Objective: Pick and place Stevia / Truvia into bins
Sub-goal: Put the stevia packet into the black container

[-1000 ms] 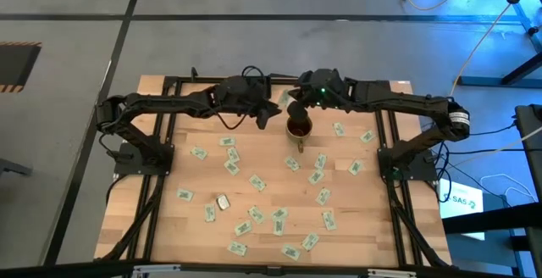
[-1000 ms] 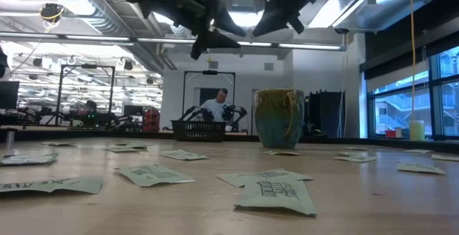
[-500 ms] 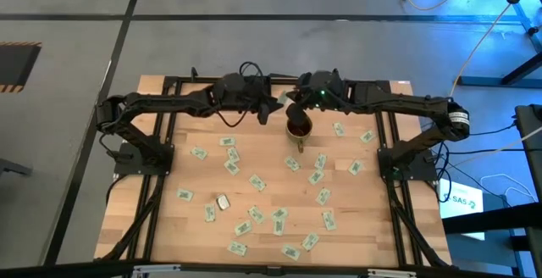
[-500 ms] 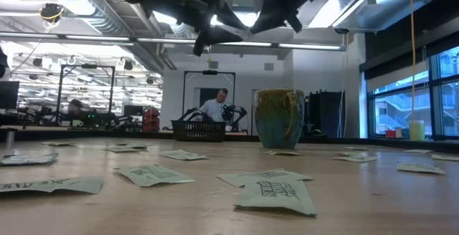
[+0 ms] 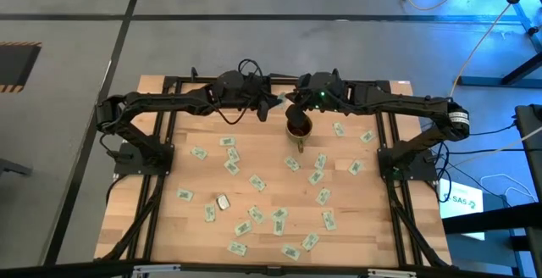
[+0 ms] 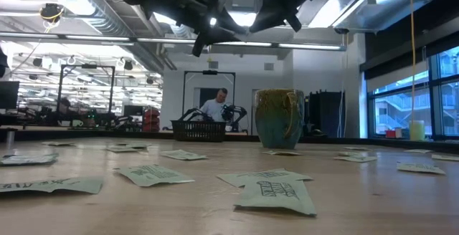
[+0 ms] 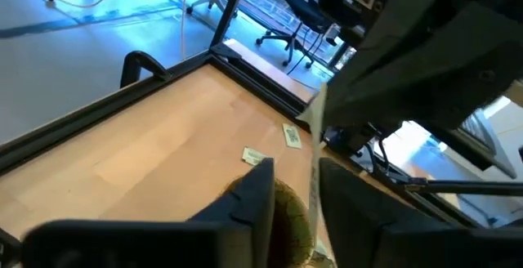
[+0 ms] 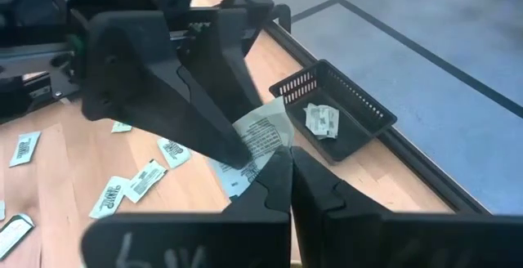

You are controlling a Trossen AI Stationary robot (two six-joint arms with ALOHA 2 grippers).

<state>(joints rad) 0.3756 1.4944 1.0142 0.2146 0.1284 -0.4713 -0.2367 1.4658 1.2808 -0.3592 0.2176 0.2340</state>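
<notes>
Wooden table [image 5: 169,227]: sachets [image 5: 258,183] scattered over the middle; mug [image 5: 298,129] and black tray [image 8: 339,109] near far edge.

high: you're looking straight down from above; whole worktop [image 5: 271,219] and both arms in frame, floor around it.
low: you're at worktop height, looking level across the surface into the room; nearest sachet [image 6: 276,194] is close to the lens, mug [image 6: 279,118] mid-distance, arms enter from above.
left wrist: looks past its own fingers [image 7: 245,198] toward the worktop's far corner and the room beyond, close in.
right wrist: looks past its own fingers [image 8: 274,188], close in; black tray [image 8: 337,109] at the worktop edge.
shared: high and low both show the mug [image 5: 298,128] and scattered sachets.
</notes>
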